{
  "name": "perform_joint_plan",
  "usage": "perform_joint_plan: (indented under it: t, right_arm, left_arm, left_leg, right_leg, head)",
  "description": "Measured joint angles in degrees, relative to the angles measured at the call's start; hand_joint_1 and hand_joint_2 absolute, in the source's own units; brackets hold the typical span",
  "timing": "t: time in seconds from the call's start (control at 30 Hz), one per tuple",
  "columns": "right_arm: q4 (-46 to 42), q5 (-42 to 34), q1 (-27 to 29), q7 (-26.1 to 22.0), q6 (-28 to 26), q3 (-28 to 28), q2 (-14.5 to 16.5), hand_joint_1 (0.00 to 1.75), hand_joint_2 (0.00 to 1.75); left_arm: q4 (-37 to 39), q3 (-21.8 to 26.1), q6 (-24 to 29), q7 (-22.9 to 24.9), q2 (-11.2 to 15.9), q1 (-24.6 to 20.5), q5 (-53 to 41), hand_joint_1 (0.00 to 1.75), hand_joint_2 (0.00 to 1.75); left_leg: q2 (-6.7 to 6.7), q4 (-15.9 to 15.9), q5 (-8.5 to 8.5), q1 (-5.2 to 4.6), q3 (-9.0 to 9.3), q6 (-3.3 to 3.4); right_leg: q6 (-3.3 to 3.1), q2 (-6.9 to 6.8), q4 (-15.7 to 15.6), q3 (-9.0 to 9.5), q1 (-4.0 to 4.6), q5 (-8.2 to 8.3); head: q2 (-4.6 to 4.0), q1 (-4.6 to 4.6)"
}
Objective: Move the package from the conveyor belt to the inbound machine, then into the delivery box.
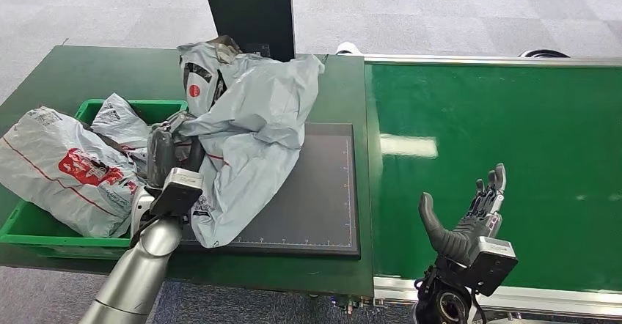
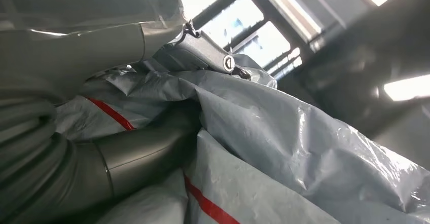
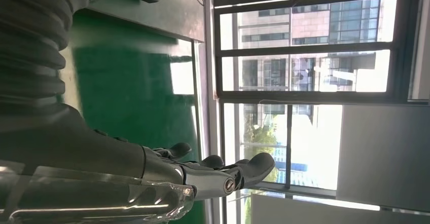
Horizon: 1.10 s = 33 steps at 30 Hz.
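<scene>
Two hands are seen: the left hand (image 1: 170,155) grips the grey package (image 1: 249,130) over the dark scanner pad (image 1: 326,199); the right hand (image 1: 469,218) is held open above the green conveyor belt (image 1: 513,133).

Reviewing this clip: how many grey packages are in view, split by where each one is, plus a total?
Held by the left hand over the scanner pad: 1, the large grey package
In the green bin: 2, the red-printed package and the small package
On the conveyor belt: 0
Total: 3
</scene>
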Motion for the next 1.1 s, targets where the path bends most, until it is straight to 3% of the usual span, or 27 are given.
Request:
perform_joint_plan:
  t: [0.3, 0.7, 0.93, 1.1]
  right_arm:
    - [-1.1, -0.5, 2.0, 0.0, -0.2, -0.7, 0.0, 0.0, 1.75]
    - [-1.3, -0.6, 2.3, 0.0, 1.2, -1.8, 0.0, 0.0, 1.75]
    - [-1.3, -0.8, 2.1, 0.0, 1.3, -2.0, 0.0, 0.0, 1.75]
    - [-1.0, -0.7, 1.8, 0.0, 1.5, -2.0, 0.0, 0.0, 1.75]
  left_arm:
    - [-8.5, 9.0, 1.6, -0.7, 1.5, 4.7, 3.6, 1.75, 1.75]
    - [-14.2, 26.9, 5.5, -4.2, 3.6, 10.4, 8.3, 1.75, 1.75]
    - [-10.6, 34.0, 3.9, -1.1, 6.1, 8.7, 3.7, 1.75, 1.75]
    - [-2.9, 35.3, 1.8, 2.1, 7.8, 3.7, -3.5, 1.75, 1.75]
  left_leg:
    - [0.0, 0.0, 0.01, 0.0, -0.01, 0.0]
    - [0.11, 0.0, -0.01, 0.01, -0.07, -0.02]
    - [0.11, 0.0, 0.01, 0.03, -0.01, -0.02]
    - [0.08, 0.0, 0.02, 0.03, 0.0, -0.02]
  right_leg:
    - [-0.01, 0.0, 0.0, 0.0, 0.0, 0.0]
    - [-0.02, 0.03, 0.0, -0.06, 0.02, -0.04]
    - [-0.03, 0.03, 0.0, -0.04, 0.03, -0.03]
    - [-0.03, 0.01, 0.0, -0.05, 0.04, -0.02]
  head:
    - [0.0, 0.0]
    - [0.0, 0.01]
    - [0.0, 0.01]
    - [0.01, 0.01]
